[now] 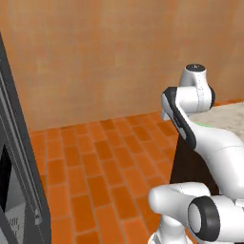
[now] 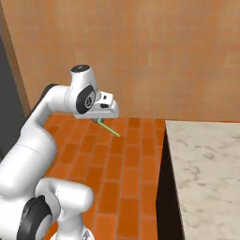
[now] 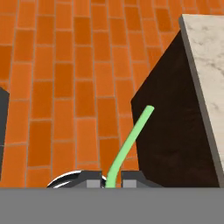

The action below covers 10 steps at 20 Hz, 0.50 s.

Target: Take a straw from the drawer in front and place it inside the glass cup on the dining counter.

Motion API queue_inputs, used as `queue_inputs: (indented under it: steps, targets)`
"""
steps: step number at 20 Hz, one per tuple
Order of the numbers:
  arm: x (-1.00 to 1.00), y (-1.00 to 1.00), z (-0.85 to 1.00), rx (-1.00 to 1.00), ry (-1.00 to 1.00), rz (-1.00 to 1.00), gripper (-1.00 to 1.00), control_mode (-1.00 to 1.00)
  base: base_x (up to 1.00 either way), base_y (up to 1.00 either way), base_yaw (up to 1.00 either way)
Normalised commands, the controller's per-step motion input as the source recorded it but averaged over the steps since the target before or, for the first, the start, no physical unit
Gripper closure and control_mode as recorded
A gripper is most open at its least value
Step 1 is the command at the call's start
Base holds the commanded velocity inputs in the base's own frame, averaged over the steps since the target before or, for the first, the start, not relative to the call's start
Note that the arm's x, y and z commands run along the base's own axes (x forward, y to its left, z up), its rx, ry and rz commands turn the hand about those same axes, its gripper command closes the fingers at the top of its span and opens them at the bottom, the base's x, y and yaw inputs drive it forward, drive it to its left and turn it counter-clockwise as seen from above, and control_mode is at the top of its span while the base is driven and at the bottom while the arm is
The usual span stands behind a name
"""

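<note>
Orange brick floor lies beneath the end effector (image 3: 111,180), clamped on the straw (image 3: 130,143).

Pretty flat, even rendered lighting, bright all round with no obvious source. No glare, hardly any cast shadows on the orange brick-tile floor (image 3: 65,87). Everything's a bit soft and low-res, especially edges.

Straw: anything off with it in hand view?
The straw looks bent: it curves up from between the shut tool toward the counter, not straight. It hangs over the brick floor. Nothing spilled.
</note>
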Motion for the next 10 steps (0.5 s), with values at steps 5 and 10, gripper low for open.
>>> queue_inputs:
  steps: [5,10]
  targets:
    - [0.0,0.0,0.0,0.0,0.0,0.0,1.0,1.0,1.0,0.52,-0.27]
    - [0.0,0.0,0.0,0.0,0.0,0.0,1.0,1.0,1.0,0.55,-0.27]
